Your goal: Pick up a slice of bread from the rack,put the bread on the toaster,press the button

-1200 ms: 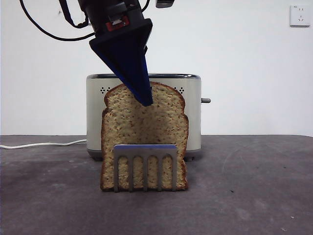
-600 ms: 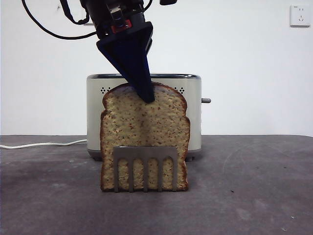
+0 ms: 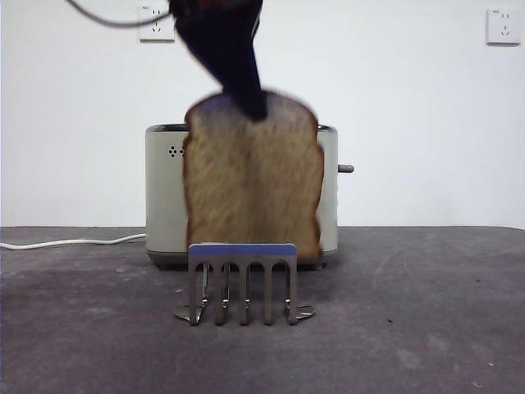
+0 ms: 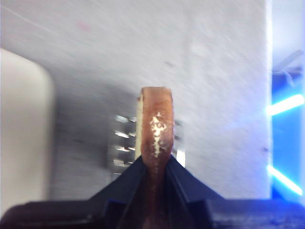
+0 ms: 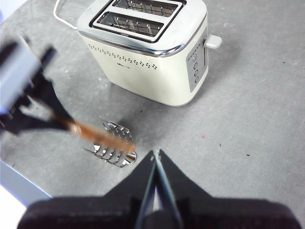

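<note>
My left gripper (image 3: 248, 105) is shut on the top edge of the slice of bread (image 3: 253, 185) and holds it upright and blurred above the rack (image 3: 243, 283). The slice's lower edge hangs at about the level of the rack's blue-purple top bar. In the left wrist view the brown crust (image 4: 155, 136) sits pinched between the jaws (image 4: 155, 164), with the rack's prongs (image 4: 122, 149) below. The cream toaster (image 3: 164, 197) stands behind, its button (image 3: 345, 168) sticking out of the narrow side. My right gripper (image 5: 156, 155) hangs shut high above the table, looking down on the toaster (image 5: 147, 52) and its two slots.
A white power cord (image 3: 70, 241) runs along the table from the toaster. Wall sockets (image 3: 501, 26) sit on the white back wall. In the right wrist view the table edge (image 5: 21, 183) lies near the rack (image 5: 112, 145).
The left gripper has risen with the slice of bread, lifting it up out of the rack. The prongs now stand bare. The toaster has not moved.
</note>
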You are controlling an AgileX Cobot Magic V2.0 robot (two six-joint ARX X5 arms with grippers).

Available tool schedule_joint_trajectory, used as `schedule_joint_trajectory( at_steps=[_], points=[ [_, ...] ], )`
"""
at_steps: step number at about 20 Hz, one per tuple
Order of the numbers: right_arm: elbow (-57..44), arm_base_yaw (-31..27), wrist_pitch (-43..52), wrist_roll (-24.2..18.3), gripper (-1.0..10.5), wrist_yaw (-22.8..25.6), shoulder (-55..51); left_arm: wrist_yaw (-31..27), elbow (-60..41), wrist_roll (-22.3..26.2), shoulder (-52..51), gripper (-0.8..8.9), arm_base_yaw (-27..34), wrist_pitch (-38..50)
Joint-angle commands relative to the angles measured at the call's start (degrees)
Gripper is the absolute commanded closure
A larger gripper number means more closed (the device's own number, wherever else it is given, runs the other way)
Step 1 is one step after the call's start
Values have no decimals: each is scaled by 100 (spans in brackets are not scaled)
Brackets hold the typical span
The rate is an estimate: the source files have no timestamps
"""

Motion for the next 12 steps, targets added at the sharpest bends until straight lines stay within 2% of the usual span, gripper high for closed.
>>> schedule_joint_trajectory(
  at_steps=[1, 5, 10, 12],
  points=[
    [7, 9, 2, -28, 958, -7, 2, -107, 525, 57, -48, 820, 0, -144],
    [7, 9, 2, -28, 958, -4, 2, -769, 1698, 149, -48, 820, 4, -387],
    [7, 9, 0, -31, 958, -4, 2, -1587, 2721, 796, -48, 821, 149, -354],
    [7, 9, 2, -28, 958, -4, 2, -1650, 2756, 1167, -48, 821, 304, -275]
  ],
)
